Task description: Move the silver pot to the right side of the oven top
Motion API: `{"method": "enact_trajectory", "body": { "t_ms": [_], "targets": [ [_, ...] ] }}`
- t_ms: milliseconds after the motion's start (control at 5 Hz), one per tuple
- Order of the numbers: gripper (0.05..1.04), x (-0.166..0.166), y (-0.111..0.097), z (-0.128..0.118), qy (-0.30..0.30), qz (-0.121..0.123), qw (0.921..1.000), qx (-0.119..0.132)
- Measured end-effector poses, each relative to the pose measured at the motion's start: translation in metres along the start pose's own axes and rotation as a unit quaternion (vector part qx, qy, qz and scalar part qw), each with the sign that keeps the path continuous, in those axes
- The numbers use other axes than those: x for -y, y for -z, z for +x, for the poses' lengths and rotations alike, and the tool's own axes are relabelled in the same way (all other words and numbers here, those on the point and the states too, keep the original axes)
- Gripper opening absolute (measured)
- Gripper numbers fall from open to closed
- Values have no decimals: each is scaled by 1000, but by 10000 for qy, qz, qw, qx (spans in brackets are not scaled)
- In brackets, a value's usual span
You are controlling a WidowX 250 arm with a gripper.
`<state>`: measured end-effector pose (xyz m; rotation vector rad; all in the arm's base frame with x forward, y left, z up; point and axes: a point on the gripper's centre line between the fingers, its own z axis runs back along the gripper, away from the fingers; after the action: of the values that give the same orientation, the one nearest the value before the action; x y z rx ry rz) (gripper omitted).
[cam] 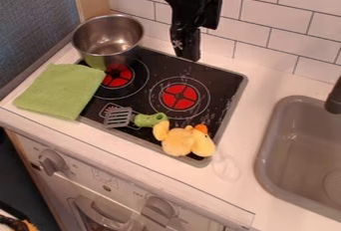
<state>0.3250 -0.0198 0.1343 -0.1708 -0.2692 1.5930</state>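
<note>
Looks down at a slant from above the front edge of the countertop [256, 105], oven-knob [52, 163] side, facing the tiled wall [253, 16]. Set close: takes in all four stovetop [223, 81] corners, crops the sink [299, 140].

One round silver metal pot [110, 41], one green cloth [60, 90], one green-handled grey spatula [148, 120], one yellow plush toy [178, 142], two round red burners [179, 97], two grey knobs [52, 163] and one grey sink [293, 145] are seen.

The pot [108, 42] stands behind the cloth [60, 91], left of the sink [293, 145].
</note>
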Motion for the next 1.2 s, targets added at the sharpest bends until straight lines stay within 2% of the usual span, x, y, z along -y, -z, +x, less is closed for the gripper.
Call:
{"method": "enact_trajectory", "body": {
  "t_ms": [200, 400, 600, 800, 1000, 1200],
  "targets": [
    [1001, -4, 9, -1, 40, 158, 9999, -11],
    [1001, -2, 11, 14, 119, 129, 9998, -126],
    [1001, 10, 3, 19, 573, -7, 9981, -208],
    [1001, 24, 4, 22, 1409, 215, 9887, -467],
    [1001, 35, 6, 14, 2569, 599, 9617, -745],
    [1001, 39, -2, 2, 3755, 744, 9223, -535]
  ]
}}
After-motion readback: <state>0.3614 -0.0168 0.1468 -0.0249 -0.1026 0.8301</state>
